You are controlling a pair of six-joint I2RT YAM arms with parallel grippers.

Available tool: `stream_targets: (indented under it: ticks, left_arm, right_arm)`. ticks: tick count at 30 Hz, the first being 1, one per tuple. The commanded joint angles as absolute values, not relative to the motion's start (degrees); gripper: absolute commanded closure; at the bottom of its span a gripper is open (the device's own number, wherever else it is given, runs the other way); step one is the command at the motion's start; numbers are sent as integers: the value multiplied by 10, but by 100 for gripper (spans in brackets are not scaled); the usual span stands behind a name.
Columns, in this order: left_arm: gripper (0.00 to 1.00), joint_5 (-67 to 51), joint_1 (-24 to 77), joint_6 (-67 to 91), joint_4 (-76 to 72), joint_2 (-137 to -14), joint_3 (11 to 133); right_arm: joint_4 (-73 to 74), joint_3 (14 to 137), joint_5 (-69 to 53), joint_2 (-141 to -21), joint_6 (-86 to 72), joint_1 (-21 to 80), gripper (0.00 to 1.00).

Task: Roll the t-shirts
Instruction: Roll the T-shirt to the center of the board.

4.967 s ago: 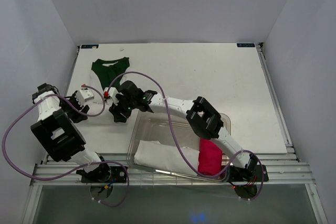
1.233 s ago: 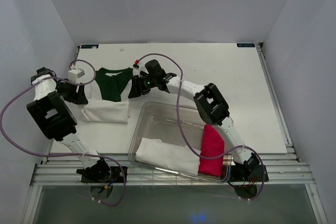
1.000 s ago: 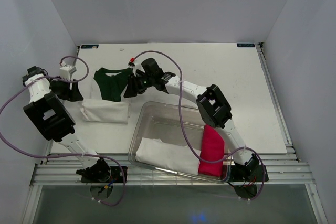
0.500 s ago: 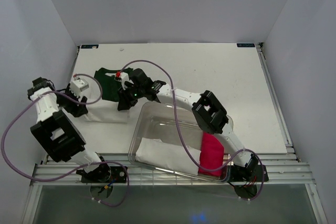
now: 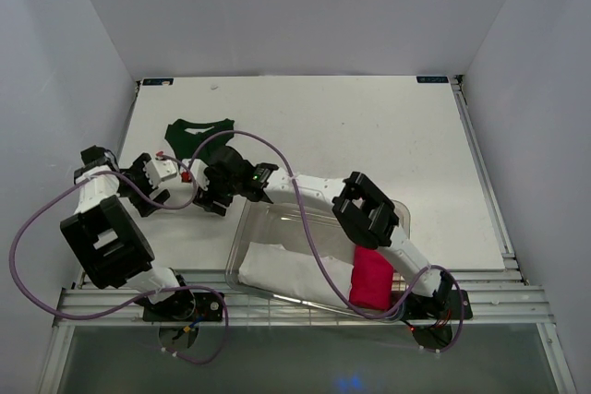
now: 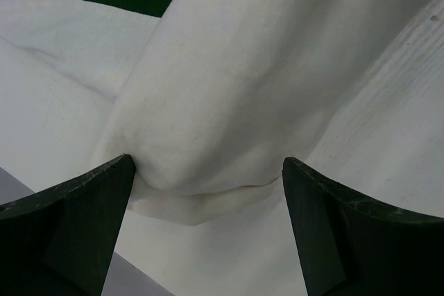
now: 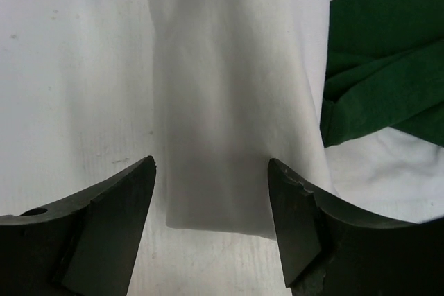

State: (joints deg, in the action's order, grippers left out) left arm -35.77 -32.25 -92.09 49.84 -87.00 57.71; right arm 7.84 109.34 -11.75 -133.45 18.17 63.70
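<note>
- Your left gripper (image 6: 208, 163) is spread wide, one finger on each side of a rolled fold of the white t-shirt (image 6: 229, 95). It has no hold on the shirt.
- The cloth's rounded end bulges between the fingertips and brushes the inner edge of the left one.
- The dark green t-shirt (image 7: 388, 60) lies flat beyond both grippers. Its edge shows past the white roll, ahead of the left fingers and ahead and to the right of the right ones.
- Your right gripper (image 7: 211, 164) is also spread apart and grips nothing. It straddles the flattened other end of the same white fold, which rests on the table (image 5: 369, 136).
- Behind the right gripper, toward its base, sits a clear tub (image 5: 277, 219) holding a folded white cloth (image 5: 286, 274) and a pink roll (image 5: 369, 283).
</note>
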Motion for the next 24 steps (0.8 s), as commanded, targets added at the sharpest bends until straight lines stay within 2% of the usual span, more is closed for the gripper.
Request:
stream_targets:
  ticks: [1, 5, 10, 17, 19, 20, 21, 22, 24]
  left_arm:
    - [2, -346, -315, -940, 392, -868, 540]
    - [2, -345, -303, -919, 350, -877, 528]
    - [2, -329, -303, -940, 342, -887, 512]
    - [2, -308, -302, -961, 330, -919, 493]
    - [3, -296, -302, -977, 330, -919, 483]
    - [4, -294, -303, -982, 333, -918, 482]
    - [7, -296, -302, -987, 336, -918, 480]
    - [10, -299, -302, -990, 342, -918, 481]
    - [23, -306, -302, -992, 368, -918, 491]
  right_arm:
    - [72, 1108, -85, -1344, 221, 628, 27]
    - [82, 1125, -57, -1369, 224, 625, 25]
    - [97, 1127, -113, -1389, 223, 618, 25]
    - [136, 1143, -99, -1421, 202, 614, 26]
    - [147, 1140, -102, -1424, 199, 613, 34]
    - [156, 1140, -109, -1424, 197, 612, 42]
    - [161, 1143, -115, -1425, 193, 611, 58]
    - [166, 1146, -124, -1425, 189, 606, 63]
    - [181, 1163, -159, -1425, 171, 601, 73]
